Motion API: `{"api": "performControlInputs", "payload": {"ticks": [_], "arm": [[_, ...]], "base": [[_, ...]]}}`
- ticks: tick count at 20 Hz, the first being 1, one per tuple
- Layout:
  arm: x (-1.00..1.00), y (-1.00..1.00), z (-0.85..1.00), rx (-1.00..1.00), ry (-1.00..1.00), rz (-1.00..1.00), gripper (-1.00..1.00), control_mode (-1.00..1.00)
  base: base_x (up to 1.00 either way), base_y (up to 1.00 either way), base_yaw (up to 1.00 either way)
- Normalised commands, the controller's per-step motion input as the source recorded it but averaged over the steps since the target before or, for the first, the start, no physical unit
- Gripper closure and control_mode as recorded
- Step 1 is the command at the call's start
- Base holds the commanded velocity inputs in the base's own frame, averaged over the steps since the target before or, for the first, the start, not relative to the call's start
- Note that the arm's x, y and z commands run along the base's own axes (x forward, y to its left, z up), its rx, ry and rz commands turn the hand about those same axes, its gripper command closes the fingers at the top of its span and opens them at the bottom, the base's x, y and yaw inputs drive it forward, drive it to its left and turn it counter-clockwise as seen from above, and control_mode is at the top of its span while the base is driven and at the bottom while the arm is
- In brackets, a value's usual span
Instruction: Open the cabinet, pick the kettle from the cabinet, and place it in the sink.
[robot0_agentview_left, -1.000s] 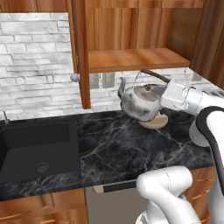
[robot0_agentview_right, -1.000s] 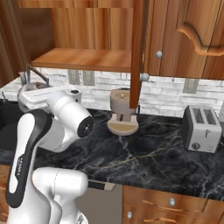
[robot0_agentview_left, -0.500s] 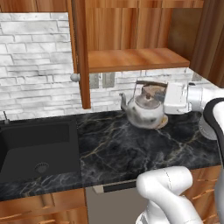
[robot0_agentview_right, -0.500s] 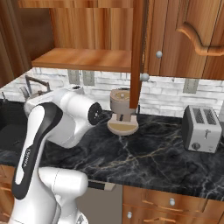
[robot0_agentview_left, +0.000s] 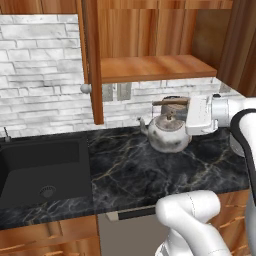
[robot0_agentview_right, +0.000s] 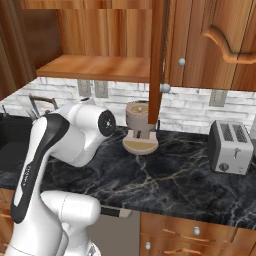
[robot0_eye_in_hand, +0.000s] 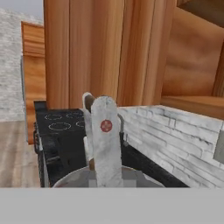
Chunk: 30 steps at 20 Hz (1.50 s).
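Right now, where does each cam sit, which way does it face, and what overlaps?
Left base view: behind-left, facing the matte-black sink and squat silver kettle; white arm at right.
Right base view: behind-right, facing the silver toaster; arm at left.
Hand view: on the hand, looking over the kettle toward the black stovetop.
Base views share the open reddish-brown cabinet.

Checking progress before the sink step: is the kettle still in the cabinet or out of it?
Out. The kettle hangs upright above the black counter, below the cabinet shelf, held by its handle.

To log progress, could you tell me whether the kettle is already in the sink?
No, in the left base view the kettle hangs over the dark counter, right of the sink.
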Motion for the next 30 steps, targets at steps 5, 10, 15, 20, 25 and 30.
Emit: {"api": "performControlInputs", "payload": {"ticks": [5,10,15,20,25,30], "arm": [[0.00,0.03,-0.13,-0.01,0.00,0.00,1.00,-1.00],[0.00,0.00,-0.04,0.00,0.00,0.00,1.00,-1.00],[0.00,0.00,0.00,0.00,0.00,0.00,1.00,-1.00],[0.00,0.00,0.00,0.00,0.00,0.00,1.00,-1.00],[0.00,0.00,0.00,0.00,0.00,0.00,1.00,-1.00],[0.00,0.00,0.00,0.00,0.00,0.00,1.00,-1.00]], "base": [[0.00,0.00,0.00],[0.00,0.00,0.00],[0.00,0.00,0.00],[0.00,0.00,0.00],[0.00,0.00,0.00],[0.00,0.00,0.00]]}}
